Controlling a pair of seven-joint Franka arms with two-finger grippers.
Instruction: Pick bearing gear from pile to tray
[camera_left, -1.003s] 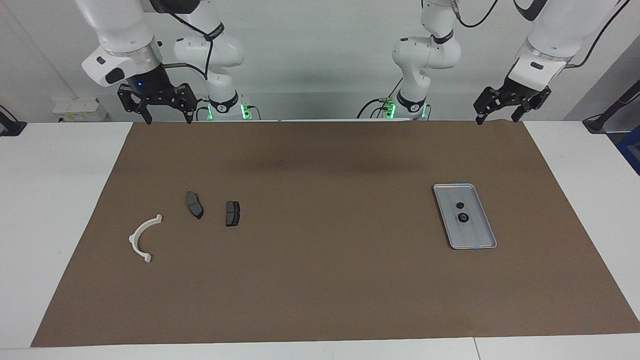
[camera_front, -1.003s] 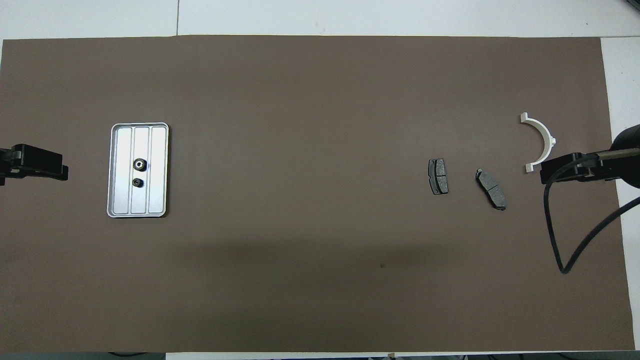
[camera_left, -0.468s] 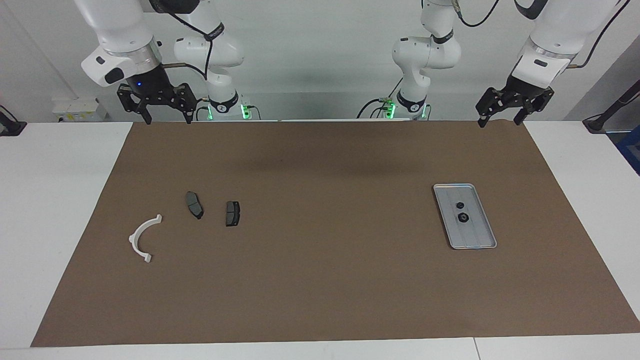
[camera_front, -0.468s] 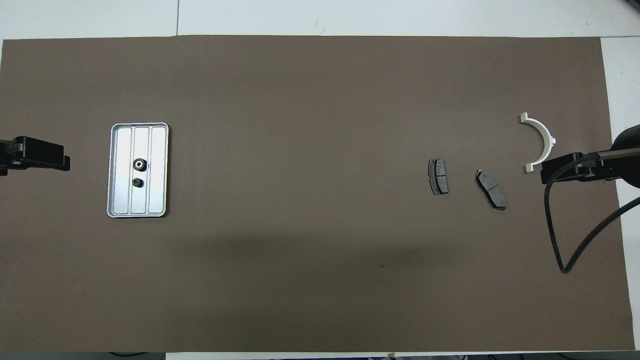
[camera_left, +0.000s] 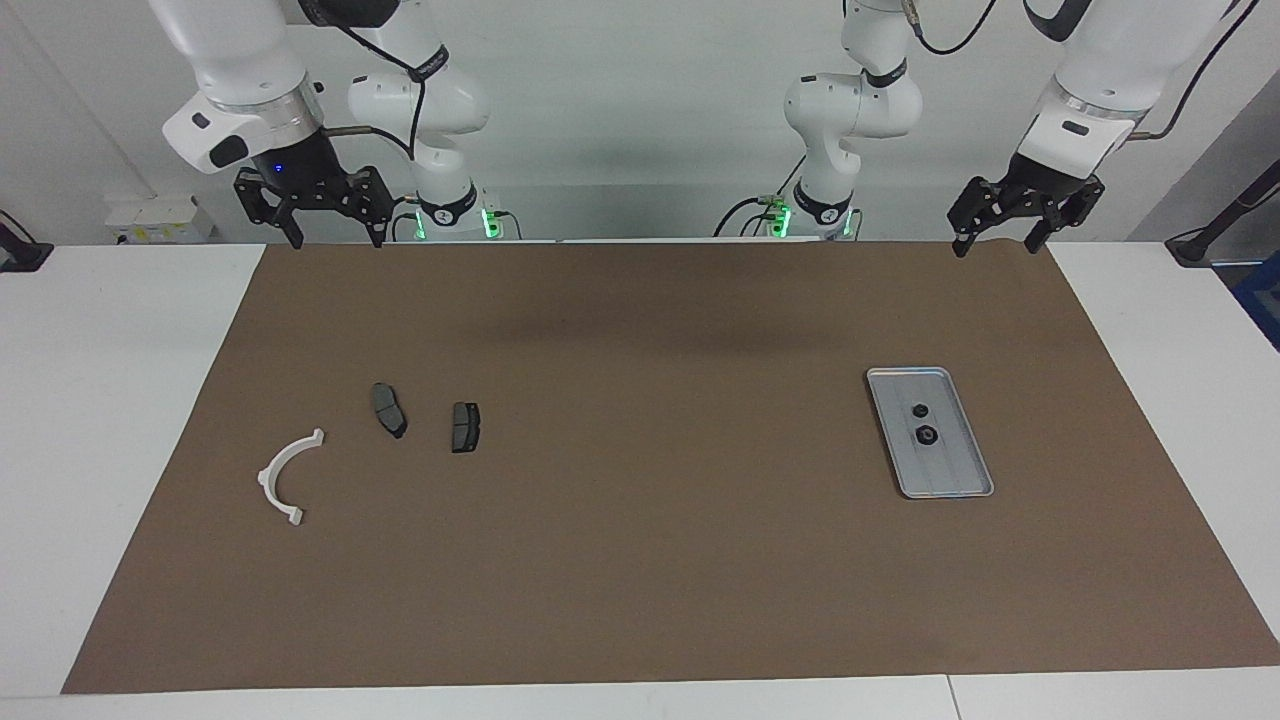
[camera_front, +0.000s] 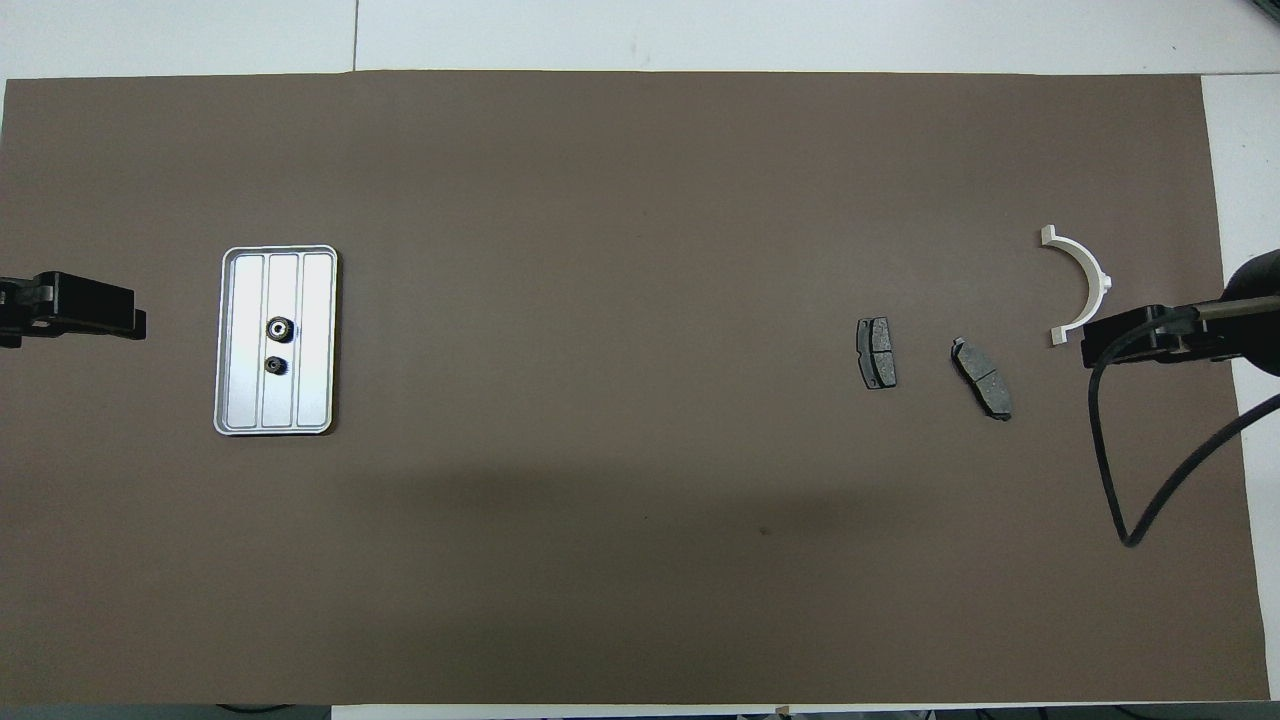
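Left gripper (camera_left: 997, 238): raised over the mat's left end, about midway between its front and back edges; fingers spread apart, nothing between them. Judged parked, its work done.

Below it and out toward the middle of the brown mat (camera_left: 640, 600) lies the flat silver-grey metal tray with raised rim (camera_left: 975, 480). Two small black round bearing gears (camera_left: 925, 424) sit in the tray's centre channel, one nearer the robots than the other, close together but apart. Placement reads as delivered.

Right gripper (camera_left: 320, 235): raised over the mat's right end, about midway between its front and back edges; fingers wide open, empty, waiting.

Out from it, what is left of the pile: two dark grey brake pads (camera_left: 427, 420), apart from each other, then a white curved plastic arc bracket (camera_left: 283, 480) nearer the mat's end. No black round pieces remain among them, so the pick looks complete.
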